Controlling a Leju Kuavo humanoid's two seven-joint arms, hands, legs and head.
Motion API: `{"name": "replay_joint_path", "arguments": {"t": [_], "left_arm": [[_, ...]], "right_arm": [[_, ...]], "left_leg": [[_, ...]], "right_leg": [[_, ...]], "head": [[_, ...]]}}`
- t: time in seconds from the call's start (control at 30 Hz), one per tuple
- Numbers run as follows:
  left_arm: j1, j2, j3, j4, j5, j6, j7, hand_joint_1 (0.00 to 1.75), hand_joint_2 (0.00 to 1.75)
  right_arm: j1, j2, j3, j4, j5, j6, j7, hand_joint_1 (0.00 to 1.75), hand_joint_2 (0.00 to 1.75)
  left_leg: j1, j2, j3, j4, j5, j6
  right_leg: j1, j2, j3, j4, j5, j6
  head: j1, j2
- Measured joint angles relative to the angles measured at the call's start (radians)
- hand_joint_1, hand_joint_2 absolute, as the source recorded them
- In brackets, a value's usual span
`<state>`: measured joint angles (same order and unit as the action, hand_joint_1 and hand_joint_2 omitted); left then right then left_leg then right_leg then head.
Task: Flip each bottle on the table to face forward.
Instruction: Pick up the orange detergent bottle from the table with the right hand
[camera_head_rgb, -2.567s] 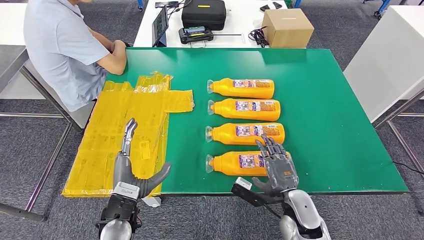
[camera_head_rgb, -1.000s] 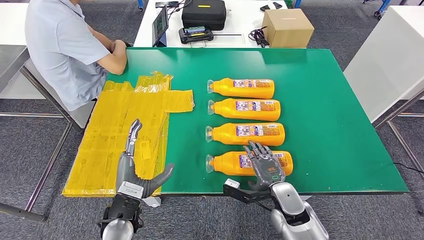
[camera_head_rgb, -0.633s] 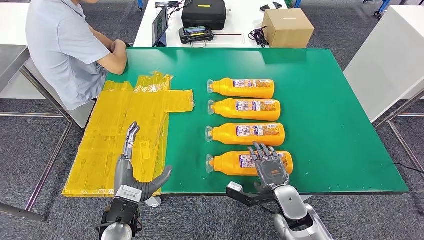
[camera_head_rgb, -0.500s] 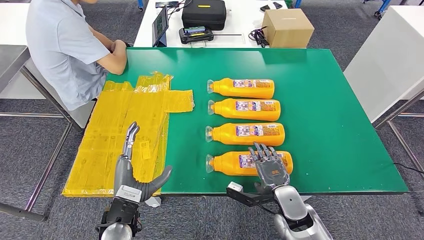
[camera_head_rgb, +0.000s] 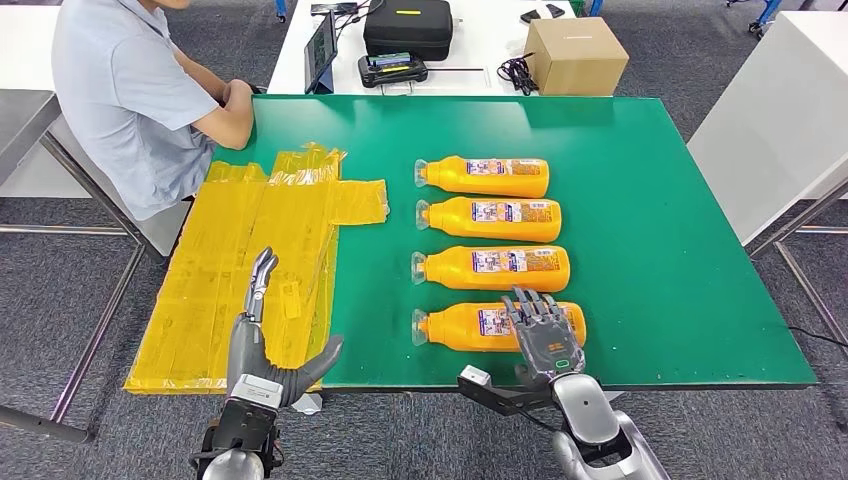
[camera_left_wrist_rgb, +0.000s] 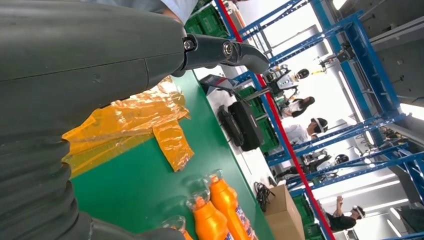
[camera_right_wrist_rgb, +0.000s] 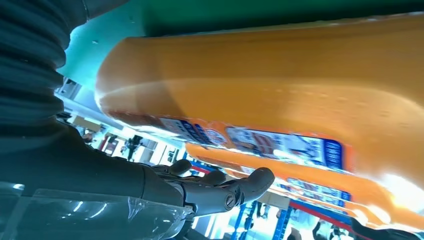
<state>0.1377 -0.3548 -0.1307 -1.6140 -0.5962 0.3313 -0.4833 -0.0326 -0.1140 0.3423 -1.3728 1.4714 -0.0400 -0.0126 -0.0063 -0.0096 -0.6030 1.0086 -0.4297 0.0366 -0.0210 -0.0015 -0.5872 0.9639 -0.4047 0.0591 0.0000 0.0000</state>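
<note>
Four orange plastic bottles with clear caps lie flat in a column on the green-topped bench (camera_head_rgb: 650, 200), each with its long axis running across the robot's view, cap to the robot's left and base to the right, printed labels turned upward. The farthest bottle (camera_head_rgb: 483, 176) lies in the bench's far half, the second bottle (camera_head_rgb: 489, 219) just beside it, the third bottle (camera_head_rgb: 491, 268) closer in, and the nearest bottle (camera_head_rgb: 465, 327) lies close to the front edge of the bench. The right robot hand (camera_head_rgb: 545, 335) is over the base end of the nearest bottle, fingers spread and extended across its label; in the right wrist view the bottle's orange body (camera_right_wrist_rgb: 280, 85) fills the space just past the fingers (camera_right_wrist_rgb: 240, 187), which are apart and not wrapped around it, so the hand has hold of nothing, though whether the fingertips touch the bottle cannot be told. The left robot hand (camera_head_rgb: 262, 335) is held upright near the front left corner of the bench, fingers straight and thumb out, holding nothing. Beside it, crumpled sheets of yellow-orange plastic film (camera_head_rgb: 255, 250) cover the left part of the bench and overhang its left edge. To the right of the bottles the green surface is bare out to the right edge. A person in a light blue shirt (camera_head_rgb: 120, 90) sits at the far left corner, forearm on the bench.
</note>
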Motion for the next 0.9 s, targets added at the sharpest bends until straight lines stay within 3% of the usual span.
{"name": "replay_joint_path", "arguments": {"t": [0.9], "left_arm": [[0.001, 0.0, -0.005, 0.0, 0.0, -0.022, -0.005, 0.0, 1.75]], "right_arm": [[-0.007, 0.023, -0.146, 0.035, -0.011, -0.024, -0.002, 0.0, 1.75]], "left_leg": [[0.0, 0.0, 0.001, 0.0, 0.0, 0.0]], "right_leg": [[0.0, 0.0, 0.001, 0.0, 0.0, 0.0]], "head": [[0.0, 0.0]]}}
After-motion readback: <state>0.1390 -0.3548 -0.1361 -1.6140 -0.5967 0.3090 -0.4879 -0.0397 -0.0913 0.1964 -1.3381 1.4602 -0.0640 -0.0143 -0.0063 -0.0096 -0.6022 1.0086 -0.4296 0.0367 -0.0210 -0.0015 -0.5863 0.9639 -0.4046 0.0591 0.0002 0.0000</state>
